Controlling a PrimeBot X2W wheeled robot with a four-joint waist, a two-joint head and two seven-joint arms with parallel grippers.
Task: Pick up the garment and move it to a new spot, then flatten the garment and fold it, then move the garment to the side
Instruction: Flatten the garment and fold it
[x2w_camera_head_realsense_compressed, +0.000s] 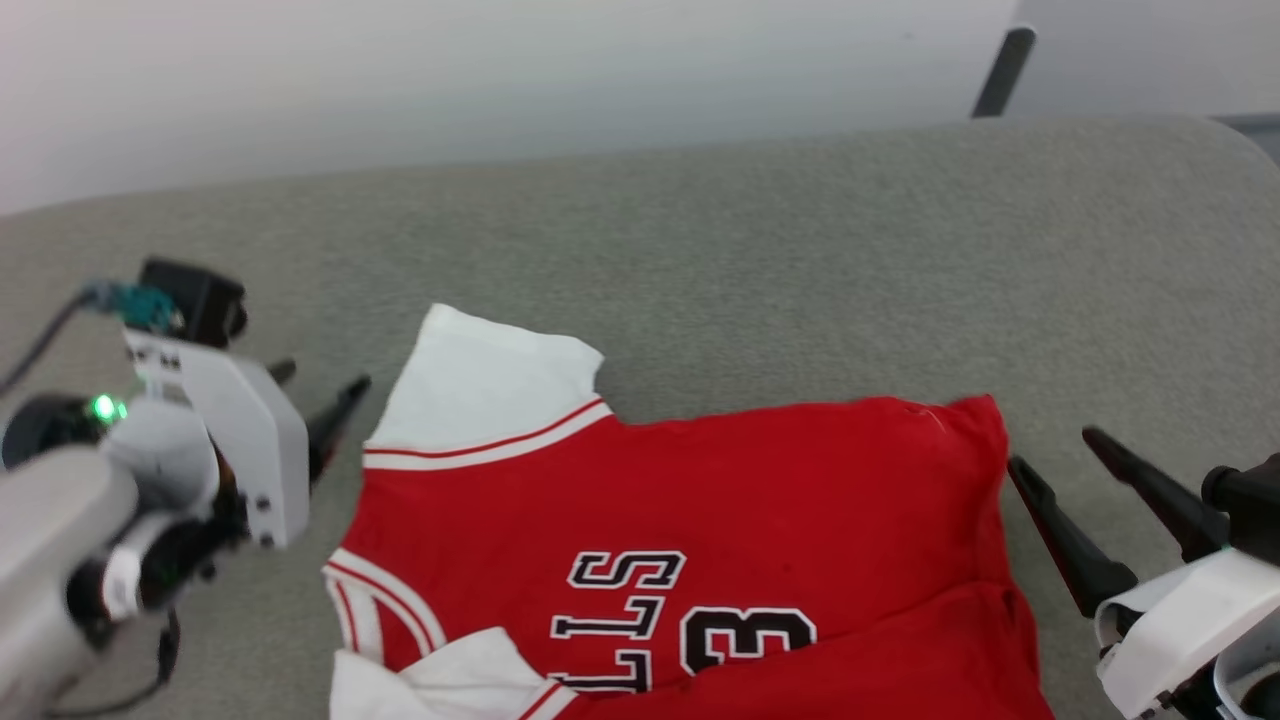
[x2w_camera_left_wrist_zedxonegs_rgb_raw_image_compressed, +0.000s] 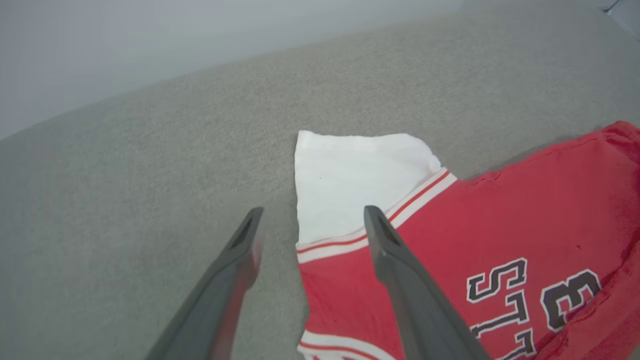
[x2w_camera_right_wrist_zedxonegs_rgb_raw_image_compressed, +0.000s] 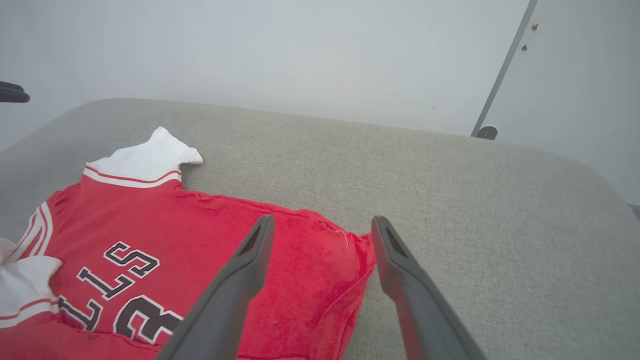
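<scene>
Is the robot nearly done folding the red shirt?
Not yet. The jersey lies spread out on the grey surface, and its near edge looks turned over once. Both the left gripper and right gripper are open at its sides, holding nothing. The rest of the folding and moving it aside remain.

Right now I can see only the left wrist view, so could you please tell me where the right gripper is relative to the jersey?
Observer: The right gripper sits at the right edge of the garment, fingers apart, holding nothing.
Operator: Does that edge lie flat?
Observer: No, in the right wrist view the red fabric there is creased and looks doubled over.
Operator: Anything along the near side?
Observer: Yes, a second white panel is folded onto the red at the lower left of the head view.
</scene>
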